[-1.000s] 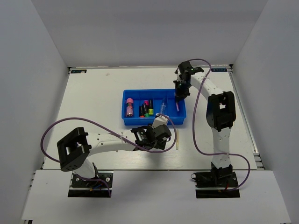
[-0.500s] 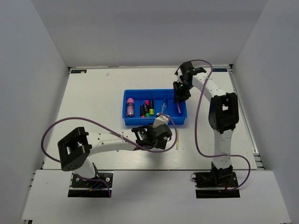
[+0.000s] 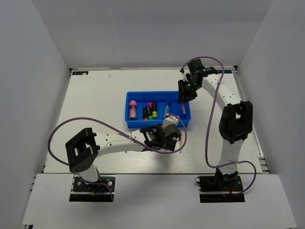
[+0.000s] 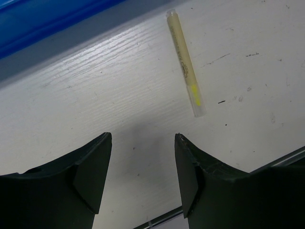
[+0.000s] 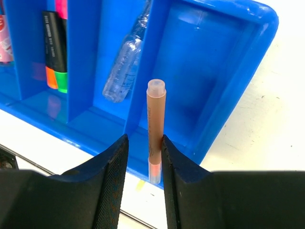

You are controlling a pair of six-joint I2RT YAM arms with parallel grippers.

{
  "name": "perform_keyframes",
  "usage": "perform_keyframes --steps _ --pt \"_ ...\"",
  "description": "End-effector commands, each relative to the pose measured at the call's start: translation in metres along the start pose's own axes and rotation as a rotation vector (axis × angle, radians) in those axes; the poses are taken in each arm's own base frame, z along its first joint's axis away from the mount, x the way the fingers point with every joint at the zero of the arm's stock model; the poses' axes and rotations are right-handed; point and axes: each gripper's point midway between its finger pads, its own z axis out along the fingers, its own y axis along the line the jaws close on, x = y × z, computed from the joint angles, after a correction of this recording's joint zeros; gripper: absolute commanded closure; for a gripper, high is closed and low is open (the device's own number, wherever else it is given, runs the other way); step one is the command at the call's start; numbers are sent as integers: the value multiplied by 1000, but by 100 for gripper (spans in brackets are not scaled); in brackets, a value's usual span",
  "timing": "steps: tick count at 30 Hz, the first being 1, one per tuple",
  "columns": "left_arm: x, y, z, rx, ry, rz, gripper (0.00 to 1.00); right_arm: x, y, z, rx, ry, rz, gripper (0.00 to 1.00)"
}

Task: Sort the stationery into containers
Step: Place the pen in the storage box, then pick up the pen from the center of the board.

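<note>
The blue tray [image 3: 127,123] lies mid-table. My right gripper [image 5: 144,138] hangs over its rightmost compartment [image 5: 200,62]. Its jaws are open around a reddish pen [image 5: 156,124]. The pen touches the right finger [image 5: 174,157], with a gap to the left one. In the top view this gripper [image 3: 184,99] is above the tray's right end. My left gripper [image 4: 143,136] is open and empty over bare table just in front of the tray. A pale yellow pen [image 4: 185,64] lies ahead of it, slightly right.
Black highlighters [image 5: 55,47] with orange, green and pink ends fill a middle compartment. A clear pen-like item [image 5: 125,62] lies in the one beside it, and a pink-capped item [image 3: 133,109] in the leftmost. Purple cables [image 3: 109,126] loop over both arms.
My right jaws have opened off the reddish pen, and that arm's elbow swung right. The left gripper moved a little right, nearer the yellow pen.
</note>
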Motion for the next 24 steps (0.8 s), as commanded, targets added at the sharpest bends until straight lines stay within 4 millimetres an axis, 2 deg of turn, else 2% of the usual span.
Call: perform_keyframes --steps 1,4,6,7,8,10,11,12,15,20,22,23,24 --pt "-14 -13 -10 38 -30 -5 34 3 -6 12 -1 27 3 62" --pt "-13 -11 -12 32 -33 -7 34 2 -10 21 14 42 3 57" --pt "-13 -8 -13 27 -37 -10 34 3 -14 24 21 48 1 57" --pt "-12 -6 -14 23 -36 -12 34 4 -13 25 22 51 -4 60" --pt "-12 -6 -13 21 -38 -12 34 4 -15 26 24 50 -1 69" --pt "-12 -5 -13 19 -40 -12 34 4 -15 25 27 50 -6 77" --pt "-11 -5 -13 20 -39 -10 34 4 -15 25 28 47 -7 87" --pt "-10 -5 -13 20 -33 -6 34 5 -15 26 28 49 -11 87" --pt "-12 -7 -13 24 -38 -10 34 6 -15 24 27 50 -7 75" --pt "-9 -3 -14 22 -41 -16 34 3 -16 25 29 41 -7 42" --pt "-7 -1 -15 20 -40 -14 34 3 -15 25 28 41 -7 39" --pt "-7 -1 -15 18 -41 -15 34 4 -14 25 28 43 -9 48" --pt "-7 0 -15 18 -39 -15 34 3 -14 24 29 37 -8 66"
